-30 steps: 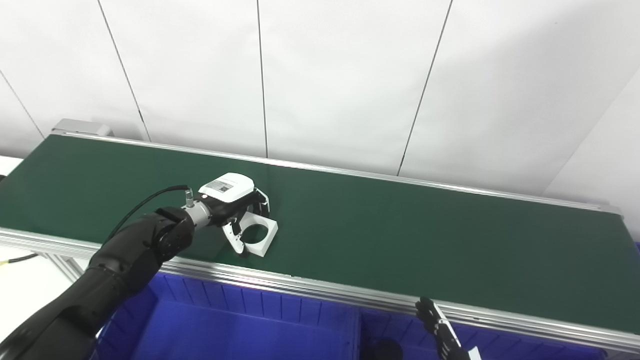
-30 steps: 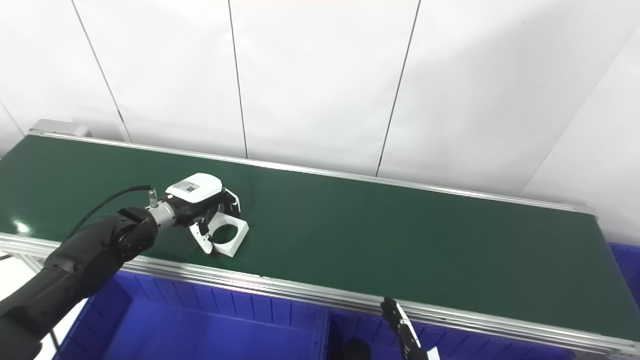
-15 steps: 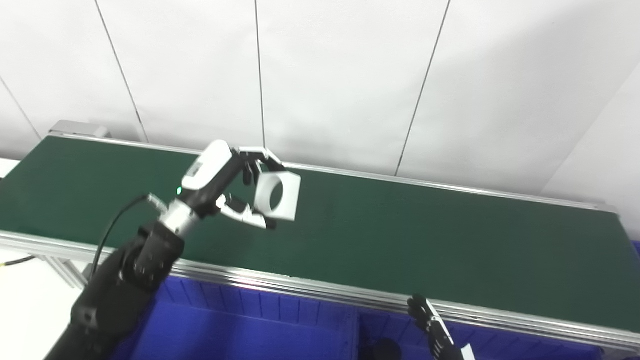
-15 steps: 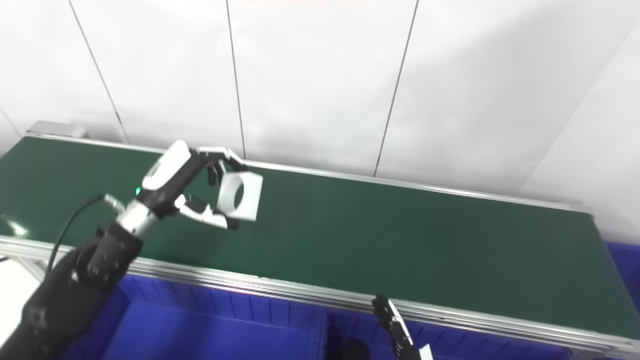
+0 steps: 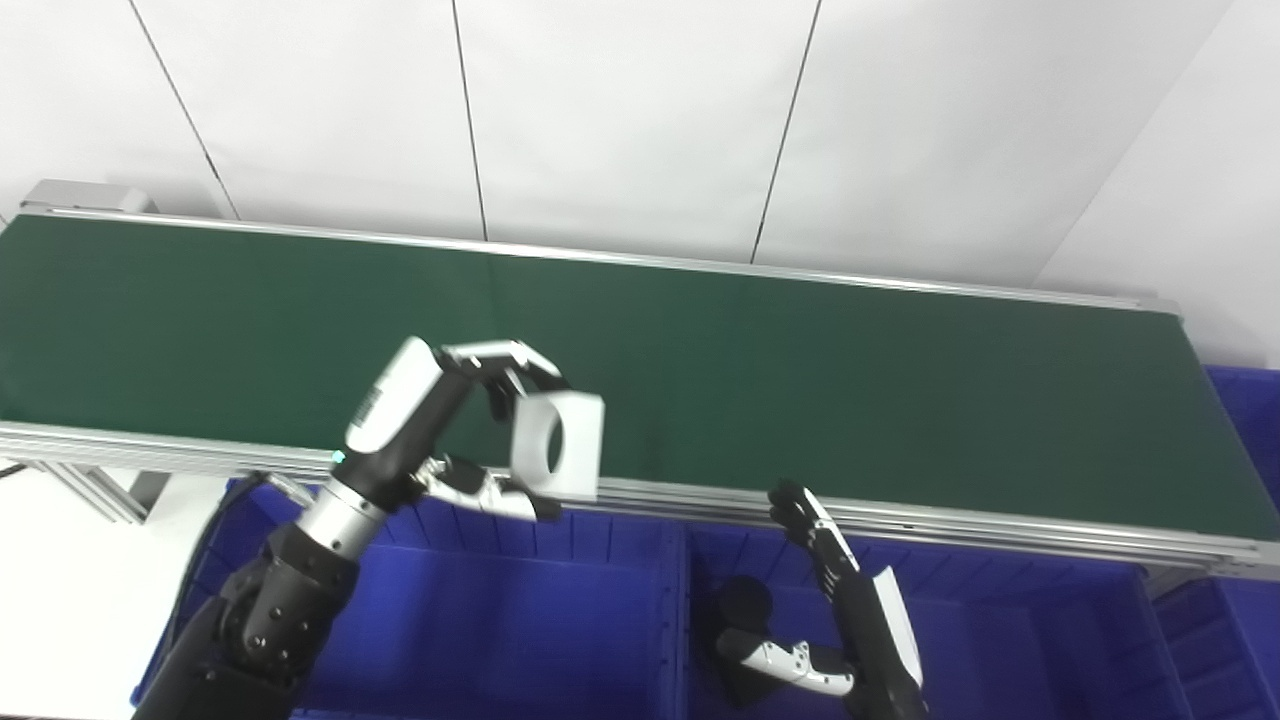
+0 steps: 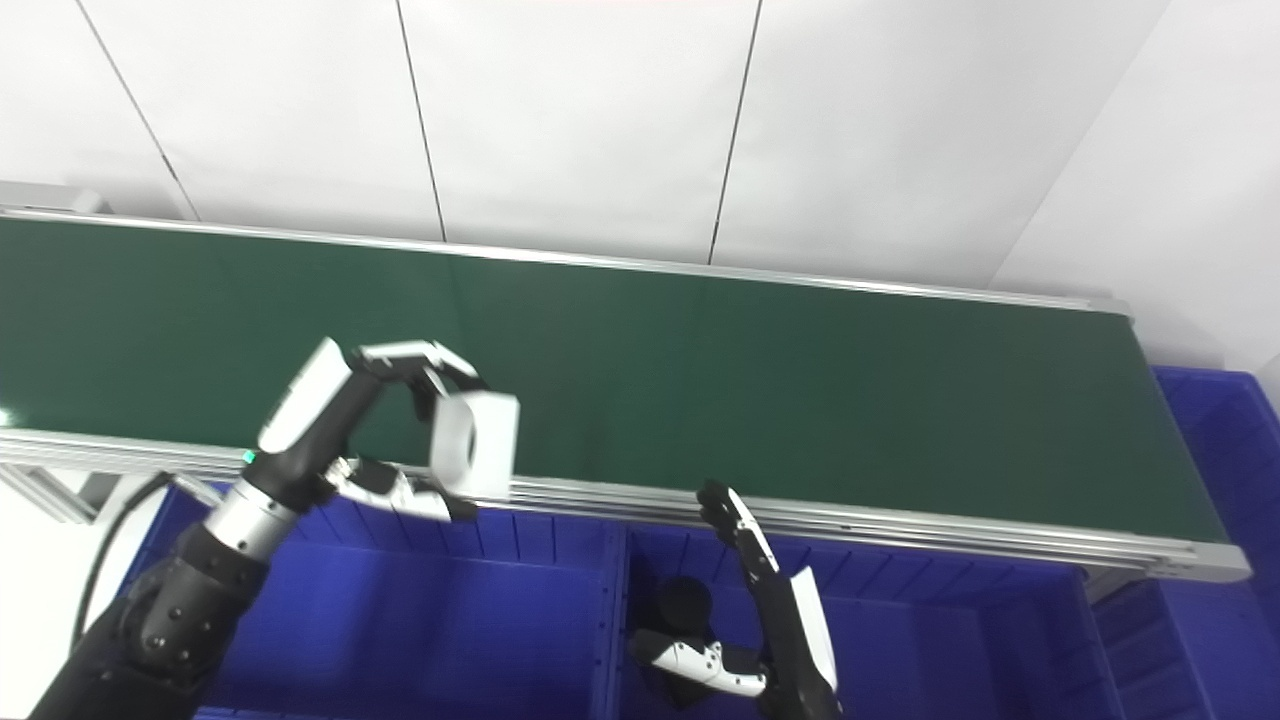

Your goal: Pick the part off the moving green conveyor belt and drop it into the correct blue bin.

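My left hand (image 5: 455, 420) is shut on the part, a white square block with a round hole (image 5: 557, 443). It holds the block upright in the air over the near rail of the green conveyor belt (image 5: 800, 370), above the left blue bin (image 5: 480, 640). It also shows in the right eye view (image 6: 478, 442). My right hand (image 5: 850, 600) is open and empty, fingers pointing up, low over the middle blue bin (image 5: 1000, 640). No part lies on the belt.
The silver near rail (image 5: 1000, 520) runs along the belt's front edge, above the row of blue bins. A black round object (image 5: 742, 602) sits in the middle bin beside my right hand. Another blue bin (image 5: 1245, 400) stands past the belt's right end. White wall panels stand behind.
My left hand has lifted the white block off the belt and carried it back toward the near rail, over the left bin. The camera has tilted down. My right hand now shows more fully.
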You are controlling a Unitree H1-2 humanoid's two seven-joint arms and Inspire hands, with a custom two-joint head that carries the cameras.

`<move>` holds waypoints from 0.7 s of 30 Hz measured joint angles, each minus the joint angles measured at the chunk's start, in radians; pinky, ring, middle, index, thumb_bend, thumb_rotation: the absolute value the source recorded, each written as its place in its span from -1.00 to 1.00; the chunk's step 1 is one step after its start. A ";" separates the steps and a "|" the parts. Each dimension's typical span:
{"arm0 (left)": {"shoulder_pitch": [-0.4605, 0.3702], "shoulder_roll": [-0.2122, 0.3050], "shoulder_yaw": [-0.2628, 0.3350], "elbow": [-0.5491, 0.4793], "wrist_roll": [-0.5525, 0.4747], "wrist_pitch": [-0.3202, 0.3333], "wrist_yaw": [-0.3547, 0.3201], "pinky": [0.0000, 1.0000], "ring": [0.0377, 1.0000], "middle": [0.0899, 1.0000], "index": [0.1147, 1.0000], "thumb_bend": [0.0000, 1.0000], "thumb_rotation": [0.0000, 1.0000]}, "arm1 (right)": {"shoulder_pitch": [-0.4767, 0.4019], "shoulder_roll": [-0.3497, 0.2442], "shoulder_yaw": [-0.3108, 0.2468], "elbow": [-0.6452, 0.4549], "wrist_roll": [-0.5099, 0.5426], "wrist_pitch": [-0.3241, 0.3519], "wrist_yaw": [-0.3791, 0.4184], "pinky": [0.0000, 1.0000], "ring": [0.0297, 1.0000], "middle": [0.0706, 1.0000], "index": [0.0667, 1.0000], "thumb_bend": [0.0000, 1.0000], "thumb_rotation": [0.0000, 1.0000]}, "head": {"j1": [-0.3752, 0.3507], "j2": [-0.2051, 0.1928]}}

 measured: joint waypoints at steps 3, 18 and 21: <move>0.027 0.013 -0.033 0.017 0.018 -0.001 -0.017 -0.18 -0.18 -0.06 -0.17 0.00 -1.00 | 0.004 0.001 -0.001 -0.018 -0.004 0.004 0.000 0.68 0.74 0.76 0.82 0.85 -0.10 | -0.003 0.008; 0.070 0.033 -0.111 0.099 0.089 0.074 -0.184 -0.20 -0.26 -0.09 -0.06 -0.01 -1.00 | 0.029 0.003 0.003 -0.063 0.000 0.027 0.009 0.73 0.76 0.78 0.83 0.85 -0.11 | 0.000 0.029; 0.069 0.032 -0.119 0.102 0.132 0.152 -0.219 -0.24 -0.29 -0.14 0.00 -0.02 -1.00 | 0.041 0.003 0.003 -0.083 0.002 0.048 0.010 0.78 0.77 0.78 0.83 0.85 -0.12 | 0.003 0.031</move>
